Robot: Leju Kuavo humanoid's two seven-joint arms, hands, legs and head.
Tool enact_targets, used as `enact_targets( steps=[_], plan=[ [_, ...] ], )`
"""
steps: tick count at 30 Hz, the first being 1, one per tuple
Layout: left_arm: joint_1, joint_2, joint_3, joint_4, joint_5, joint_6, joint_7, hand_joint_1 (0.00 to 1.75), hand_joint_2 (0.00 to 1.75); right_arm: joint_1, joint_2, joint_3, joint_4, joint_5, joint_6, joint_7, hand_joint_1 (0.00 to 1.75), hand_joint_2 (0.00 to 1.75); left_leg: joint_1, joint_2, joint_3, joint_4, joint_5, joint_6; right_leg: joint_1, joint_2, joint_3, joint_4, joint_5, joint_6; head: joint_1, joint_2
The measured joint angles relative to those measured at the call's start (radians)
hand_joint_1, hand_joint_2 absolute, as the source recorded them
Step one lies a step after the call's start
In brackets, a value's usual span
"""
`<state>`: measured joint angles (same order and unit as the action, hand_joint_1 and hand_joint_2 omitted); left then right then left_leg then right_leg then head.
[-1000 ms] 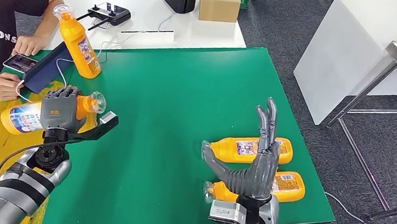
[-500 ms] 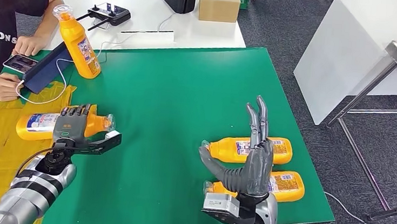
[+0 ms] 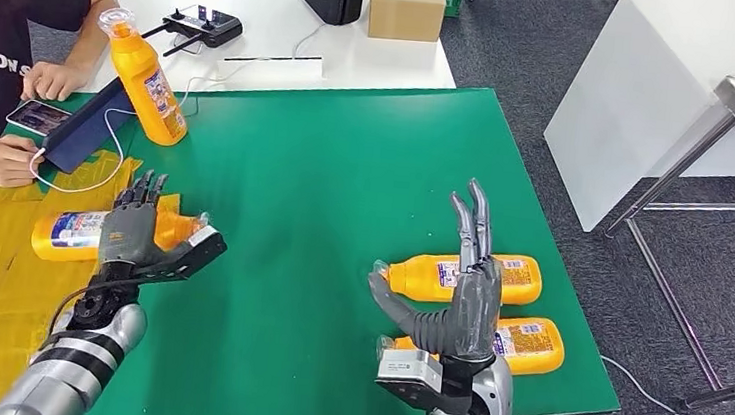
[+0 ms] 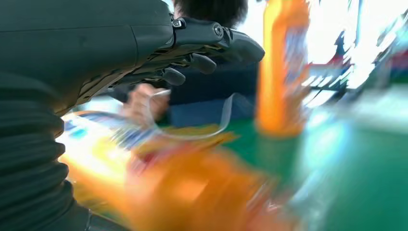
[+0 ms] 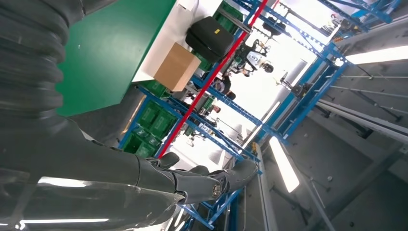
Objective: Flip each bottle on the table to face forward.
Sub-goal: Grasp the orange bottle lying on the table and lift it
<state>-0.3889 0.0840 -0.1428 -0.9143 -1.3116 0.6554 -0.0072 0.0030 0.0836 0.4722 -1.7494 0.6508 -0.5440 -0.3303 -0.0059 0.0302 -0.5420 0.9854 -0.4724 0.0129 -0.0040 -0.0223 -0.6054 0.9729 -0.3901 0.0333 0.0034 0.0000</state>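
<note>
Overhead, green table [image 3: 347, 166] w/ 4 bottles, grey carpet [image 3: 578, 45]; both hands splayed, holding nothing.

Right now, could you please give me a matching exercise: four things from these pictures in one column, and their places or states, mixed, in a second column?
Things:
1. upright orange plastic bottle
2. orange bottle lying under the left hand
3. brown cardboard box
4. right hand

States:
A. on the white table
B. lying on yellow paper
C. open, fingers up
D. standing near the person

Pairs: 1-D, 2-B, 3-A, 4-C
</note>
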Motion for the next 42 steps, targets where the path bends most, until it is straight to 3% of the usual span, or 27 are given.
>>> enact_targets(
  steps=[3, 4, 6, 9, 12, 16, 18, 25, 31, 42],
  plan=[
    [0.091, -0.094, 0.119, -0.211, 0.242, 0.046, -0.446, 0.0, 1.75, 0.002, -0.011, -0.001, 0.011, 0.017, -0.024, 0.003, 0.0, 1.75, -0.001, 0.0, -0.001, 0.0, 0.0, 0.0, -0.001, 0.0, -0.001, 0.0, 0.0, 0.0, 0.0, 0.0],
    [0.12, -0.136, 0.164, -0.285, 0.33, 0.05, -0.56, 0.0, 1.75, 0.002, -0.017, -0.001, 0.015, 0.039, -0.033, 0.014, 0.0, 1.75, -0.001, 0.001, -0.002, 0.0, -0.001, 0.001, -0.001, 0.0, -0.001, 0.0, 0.0, 0.0, 0.001, 0.0],
    [0.174, -0.205, 0.229, -0.423, 0.473, 0.051, -0.659, 0.0, 1.75, 0.004, -0.032, -0.004, 0.021, 0.106, -0.043, 0.052, 0.0, 1.75, -0.002, 0.004, -0.001, 0.0, -0.003, 0.002, -0.002, 0.002, -0.001, -0.001, 0.0, 0.0, 0.0, 0.0],
    [0.227, -0.261, 0.274, -0.574, 0.559, 0.051, -0.659, 0.0, 1.75, 0.012, -0.058, -0.013, 0.029, 0.191, -0.045, 0.101, 0.0, 1.75, -0.002, 0.004, 0.0, 0.0, -0.004, 0.003, -0.003, 0.003, -0.001, -0.001, 0.0, 0.001, 0.0, 0.0],
    [0.262, -0.287, 0.29, -0.674, 0.624, 0.049, -0.658, 0.0, 1.75, 0.015, -0.083, -0.021, 0.035, 0.297, -0.017, 0.173, 0.0, 1.75, -0.002, 0.001, -0.001, 0.0, -0.003, 0.003, -0.002, 0.001, -0.001, -0.001, 0.0, 0.001, 0.0, 0.0],
    [0.302, -0.294, 0.277, -0.766, 0.796, 0.048, -0.658, 0.0, 1.75, 0.018, -0.161, -0.055, 0.051, 0.482, 0.128, 0.347, 0.0, 1.75, -0.002, 0.001, 0.0, 0.0, -0.003, 0.004, -0.002, 0.001, 0.0, -0.001, 0.0, 0.001, 0.0, 0.0],
    [0.316, -0.293, 0.261, -0.789, 0.851, 0.048, -0.658, 0.0, 1.75, 0.014, -0.207, -0.079, 0.073, 0.497, 0.188, 0.379, 0.0, 1.75, -0.002, 0.0, 0.0, 0.0, -0.003, 0.004, -0.003, 0.0, 0.001, -0.001, 0.0, 0.001, 0.0, 0.0],
    [0.329, -0.283, 0.216, -0.815, 0.888, 0.047, -0.658, 0.0, 1.75, -0.019, -0.29, -0.126, 0.142, 0.46, 0.273, 0.373, 0.0, 1.75, -0.003, 0.0, 0.0, 0.0, -0.003, 0.005, -0.003, 0.0, 0.001, -0.001, 0.0, 0.001, 0.0, 0.0],
    [0.316, -0.255, 0.143, -0.792, 0.89, 0.043, -0.644, 0.0, 1.75, -0.12, -0.359, -0.136, 0.319, 0.458, 0.312, 0.247, 0.0, 1.75, -0.003, 0.0, 0.001, 0.0, -0.003, 0.005, -0.003, 0.0, 0.002, -0.001, 0.0, 0.001, 0.0, 0.0],
    [0.295, -0.23, 0.057, -0.737, 0.831, 0.043, -0.614, 0.0, 1.75, -0.248, -0.352, -0.099, 0.565, 0.489, 0.282, 0.202, 0.0, 1.75, -0.002, 0.0, 0.001, 0.0, -0.003, 0.005, -0.003, 0.0, 0.002, -0.001, 0.0, 0.001, 0.0, 0.0]
  ],
)
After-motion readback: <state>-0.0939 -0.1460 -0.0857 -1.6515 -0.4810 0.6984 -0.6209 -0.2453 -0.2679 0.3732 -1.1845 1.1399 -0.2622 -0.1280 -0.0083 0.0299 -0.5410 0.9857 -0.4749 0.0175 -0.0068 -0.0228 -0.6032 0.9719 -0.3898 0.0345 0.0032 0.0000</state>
